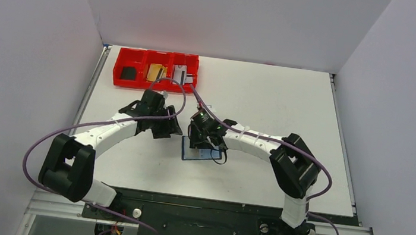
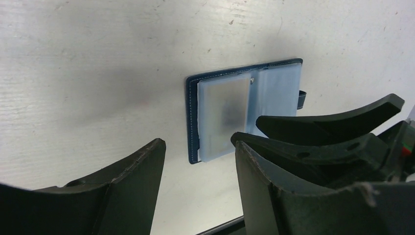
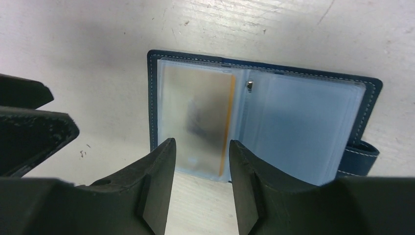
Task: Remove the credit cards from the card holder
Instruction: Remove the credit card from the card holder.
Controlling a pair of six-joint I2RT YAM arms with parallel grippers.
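Note:
The card holder (image 1: pixel 201 151) lies open on the table, navy with blue-grey clear pockets (image 3: pixel 298 122) and a strap tab (image 3: pixel 359 156). A card (image 3: pixel 195 117) with an orange edge sits in its left frosted sleeve. A black card (image 1: pixel 129 72), a tan-gold card (image 1: pixel 155 72) and a silvery-grey card (image 1: pixel 182 75) lie in the red tray. My right gripper (image 1: pixel 205 144) (image 3: pixel 200 152) is open and empty over the sleeve's near edge. My left gripper (image 1: pixel 171 130) (image 2: pixel 198 156) is open and empty, just left of the card holder (image 2: pixel 244 105).
The red three-compartment tray (image 1: pixel 154 84) stands at the back left of the white table. The right gripper's fingers (image 2: pixel 318 132) show close beside my left gripper. Grey walls enclose the table on three sides.

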